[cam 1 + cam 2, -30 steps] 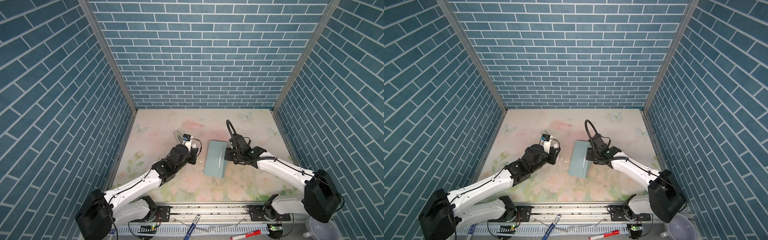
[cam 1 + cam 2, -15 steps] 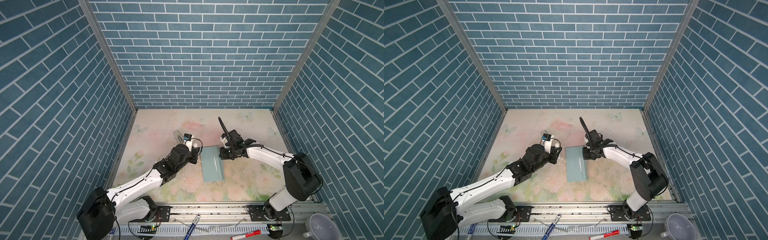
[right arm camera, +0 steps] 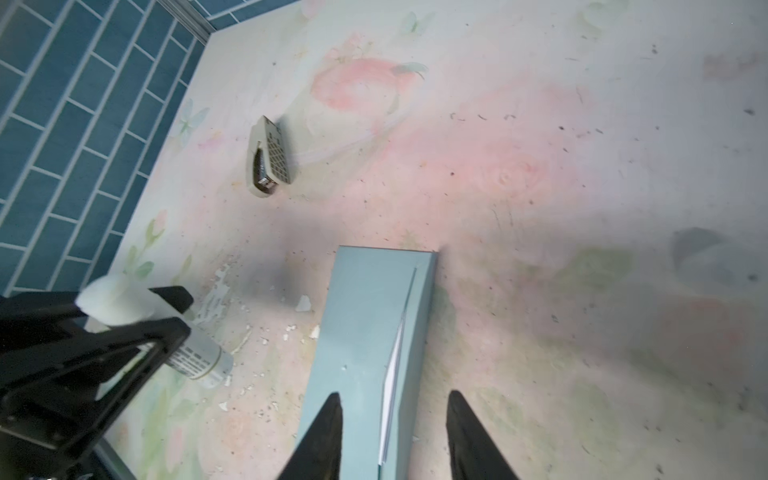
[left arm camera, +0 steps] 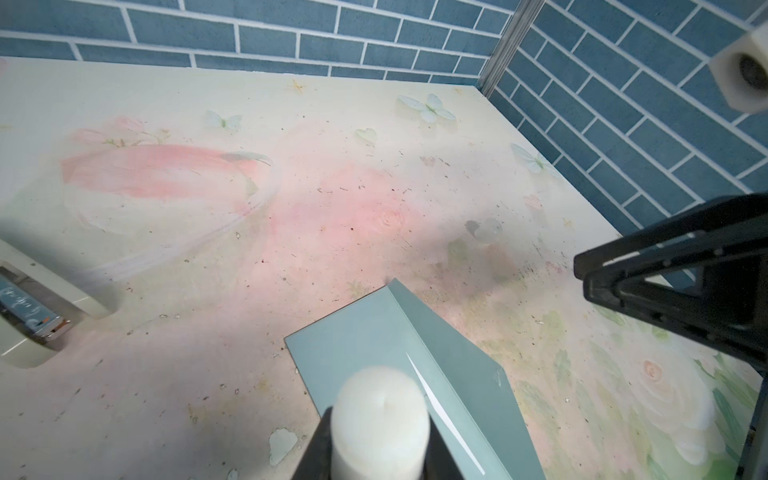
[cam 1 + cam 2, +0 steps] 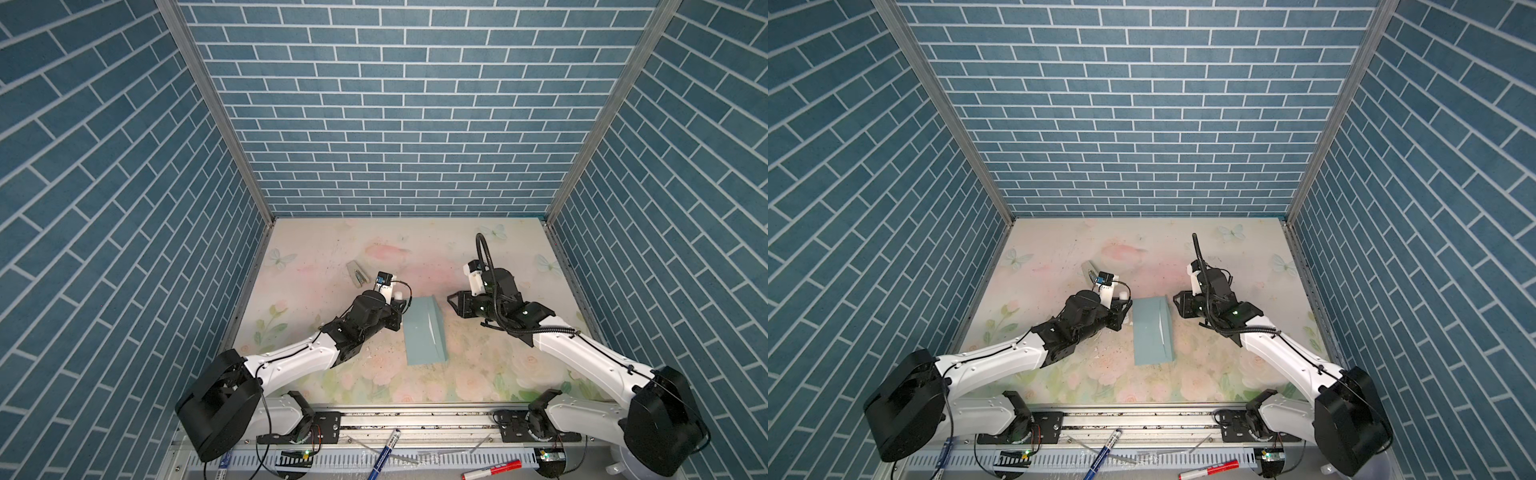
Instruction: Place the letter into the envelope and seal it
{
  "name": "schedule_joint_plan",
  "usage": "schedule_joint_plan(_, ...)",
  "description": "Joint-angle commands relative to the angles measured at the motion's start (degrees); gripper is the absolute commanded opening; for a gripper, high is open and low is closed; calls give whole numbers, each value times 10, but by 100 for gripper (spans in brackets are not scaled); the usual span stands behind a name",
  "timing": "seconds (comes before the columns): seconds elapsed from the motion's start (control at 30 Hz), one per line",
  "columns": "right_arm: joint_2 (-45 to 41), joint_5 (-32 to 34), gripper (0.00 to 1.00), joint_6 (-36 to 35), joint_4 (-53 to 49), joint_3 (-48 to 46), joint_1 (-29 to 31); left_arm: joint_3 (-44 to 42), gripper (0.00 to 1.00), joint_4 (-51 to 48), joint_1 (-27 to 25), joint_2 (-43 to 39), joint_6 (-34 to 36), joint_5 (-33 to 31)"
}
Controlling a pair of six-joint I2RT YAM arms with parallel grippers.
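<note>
Teal envelope lies at the tabletop's middle, white letter edge showing. The left gripper pinches a glue stick, and the right gripper is spread. A stapler lies toward the far-left corner.

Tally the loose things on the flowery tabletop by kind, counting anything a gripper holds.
Envelope: 1
Letter, white edge showing inside the envelope: 1
Stapler: 1
Glue stick, in the left gripper: 1
Total: 4
</note>
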Motion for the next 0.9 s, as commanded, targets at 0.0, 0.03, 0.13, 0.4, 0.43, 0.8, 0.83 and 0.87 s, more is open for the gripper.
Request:
schedule_joint_plan(0.0, -16, 18, 28, 34, 31, -39, -6, -11, 0, 56, 2, 24, -4, 14)
schedule_joint_plan(0.03, -18, 16, 22, 41, 40, -49, -6, -12, 0, 66, 2, 32, -4, 15)
schedule_joint_plan(0.13, -16, 5, 8, 62, 78, -77, -7, -24, 0, 106, 2, 51, -2, 18)
schedule_joint_plan(0.4, 35, -35, 0, 99, 162, -108, -7, -81, 0, 247, -4, 88, 28, 11)
schedule_joint_plan(0.43, 43, -41, 0, 104, 171, -109, -7, -84, 0, 257, -4, 91, 30, 11)
schedule_joint_plan(0.8, 117, -79, 0, 144, 235, -110, -6, -83, 0, 267, -6, 121, 28, 6)
schedule_joint_plan(0.83, 122, -83, 0, 147, 240, -110, -6, -82, 0, 267, -6, 125, 27, 6)
schedule_joint_plan(0.87, 127, -88, 0, 151, 246, -110, -6, -81, 0, 267, -6, 129, 26, 6)
